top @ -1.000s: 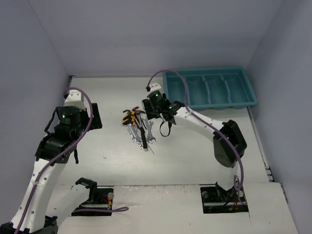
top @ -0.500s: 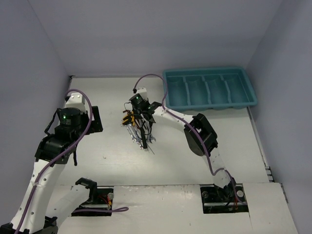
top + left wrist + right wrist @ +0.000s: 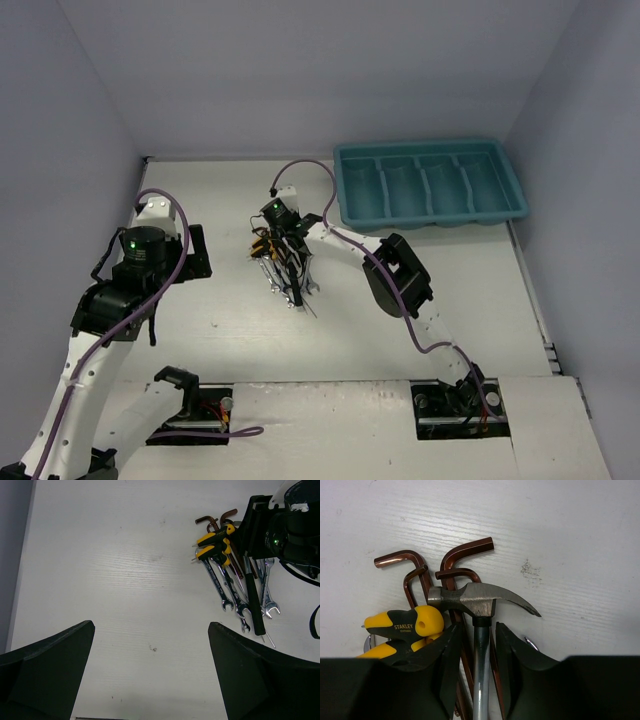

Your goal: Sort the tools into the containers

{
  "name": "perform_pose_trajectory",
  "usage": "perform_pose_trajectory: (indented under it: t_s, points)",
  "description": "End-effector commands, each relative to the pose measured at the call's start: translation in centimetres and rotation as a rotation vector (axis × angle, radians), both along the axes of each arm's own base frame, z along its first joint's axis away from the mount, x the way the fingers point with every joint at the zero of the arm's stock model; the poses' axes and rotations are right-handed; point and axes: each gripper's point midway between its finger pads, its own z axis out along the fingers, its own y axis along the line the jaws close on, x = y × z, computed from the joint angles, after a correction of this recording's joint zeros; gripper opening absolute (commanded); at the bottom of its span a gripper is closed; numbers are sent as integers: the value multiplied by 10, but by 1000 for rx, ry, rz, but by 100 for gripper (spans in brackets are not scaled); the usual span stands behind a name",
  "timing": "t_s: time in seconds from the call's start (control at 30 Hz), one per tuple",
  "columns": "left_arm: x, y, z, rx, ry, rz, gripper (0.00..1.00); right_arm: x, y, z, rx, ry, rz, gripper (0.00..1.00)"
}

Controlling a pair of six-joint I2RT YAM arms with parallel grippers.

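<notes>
On a white wooden table, the right gripper is straddling a small black-handled steel claw hammer atop the tool pile, well apart from the teal plastic tray, jaws slightly parted around its shaft; the left gripper is hanging spread wide. Rigid, head-heavy, probably slick, it is inviting a hold just below the head.

My left arm and right arm are white with black joints, each bearing a green lamp and purple cable.
</notes>
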Motion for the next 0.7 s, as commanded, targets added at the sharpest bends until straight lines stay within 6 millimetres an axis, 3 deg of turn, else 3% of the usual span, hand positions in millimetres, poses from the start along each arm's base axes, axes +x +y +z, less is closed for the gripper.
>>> perform_pose_trajectory:
  t_s: [0.0, 0.23, 0.37, 0.53, 0.57, 0.63, 0.67]
  points:
    - [1, -3, 4, -21, -17, -2, 95, 14, 6, 23, 30, -62, -19, 25]
    - [0, -3, 4, -22, -19, -1, 95, 15, 1, 17, 7, -57, -9, 4]
    - [0, -2, 5, -22, -23, -1, 95, 16, 0, 32, 2, -82, 8, 0]
    - [0, 0, 11, -19, -40, 7, 95, 19, -6, 102, -1, -202, 49, 0]
    - [1, 0, 11, -19, -41, 8, 95, 19, -9, 108, -3, -214, 47, 0]
    - [2, 0, 14, -15, -44, 12, 95, 18, -17, 152, 11, -283, 54, 0]
    - [3, 1, 15, -14, -47, 13, 95, 17, -21, 164, 6, -303, 59, 0]
